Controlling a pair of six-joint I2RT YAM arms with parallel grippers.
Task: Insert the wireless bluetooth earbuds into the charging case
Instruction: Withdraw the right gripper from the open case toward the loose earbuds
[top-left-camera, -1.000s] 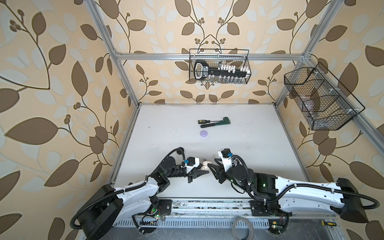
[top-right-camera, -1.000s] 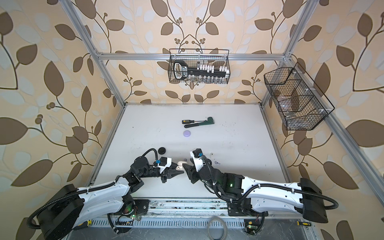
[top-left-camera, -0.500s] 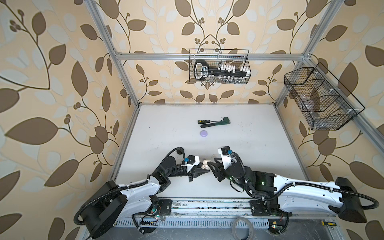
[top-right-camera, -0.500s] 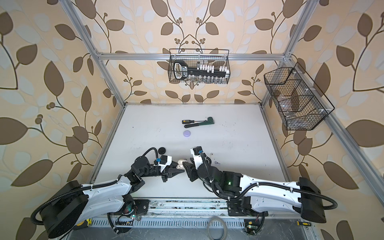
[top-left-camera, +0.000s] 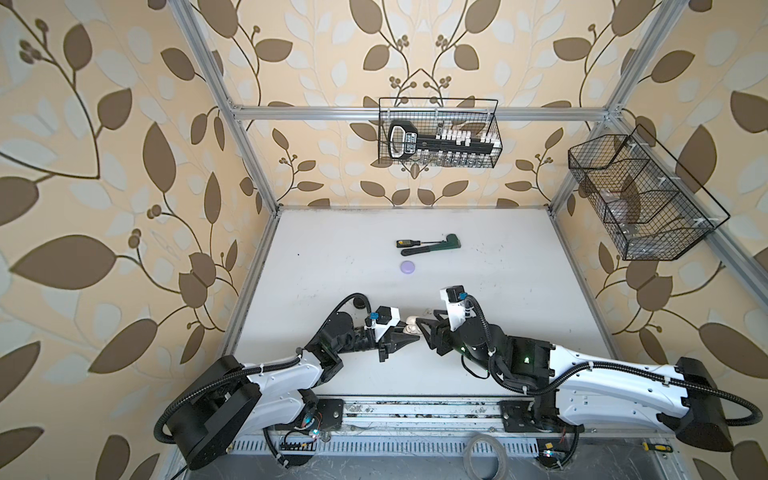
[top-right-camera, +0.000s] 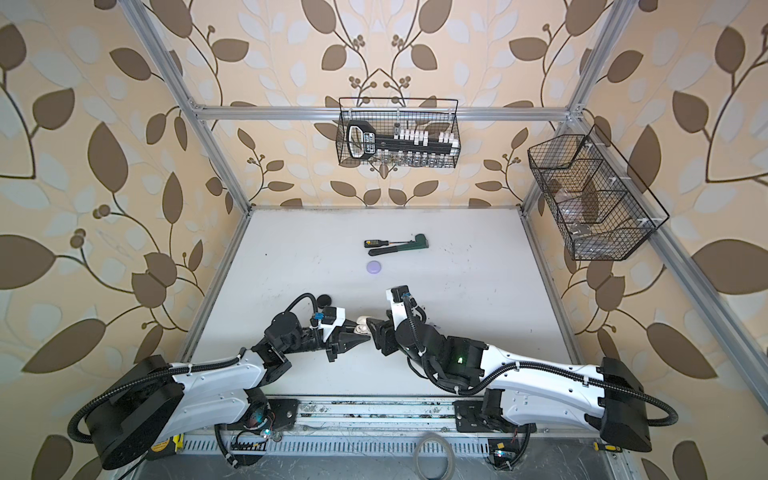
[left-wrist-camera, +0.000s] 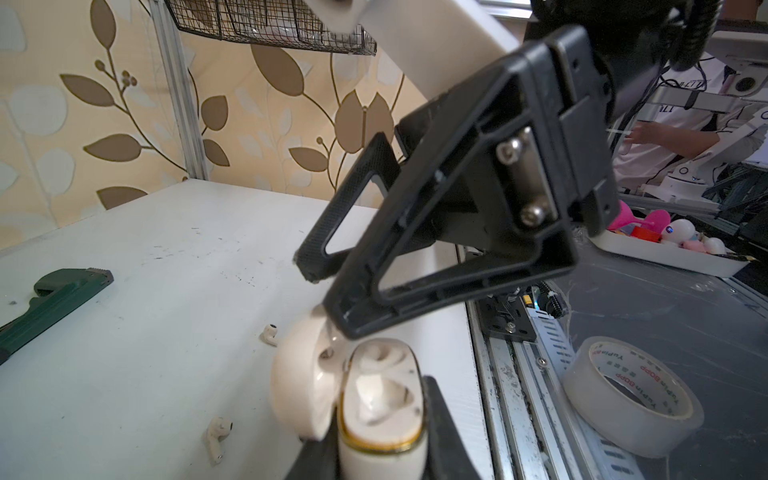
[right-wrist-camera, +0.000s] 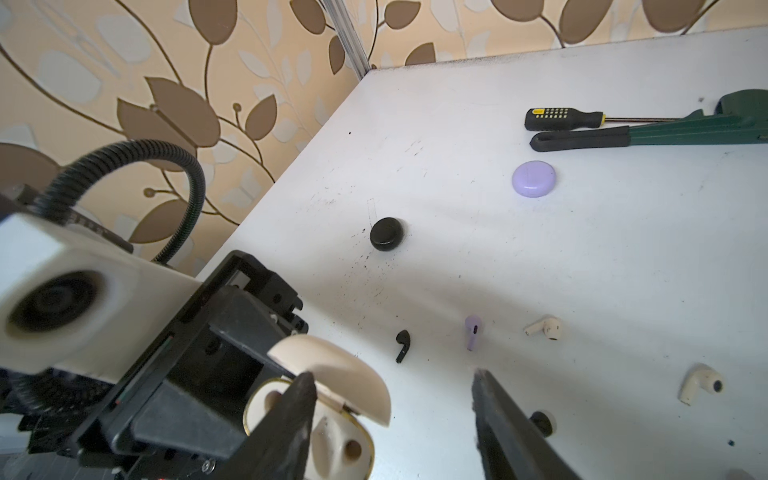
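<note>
The left pincer clamps the open white case. The right pincer is partly open and empty, one finger at the lid, a white earbud beyond its tips.

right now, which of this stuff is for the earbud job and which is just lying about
For the job:
- open white charging case
- white earbuds
- lavender earbud
- black earbud
- lavender case
- black case

Lying about:
- screwdriver
- green wrench
- tape roll
- wire baskets

Glossy plastic charging case, scuffed matt table, perhaps laminate
</note>
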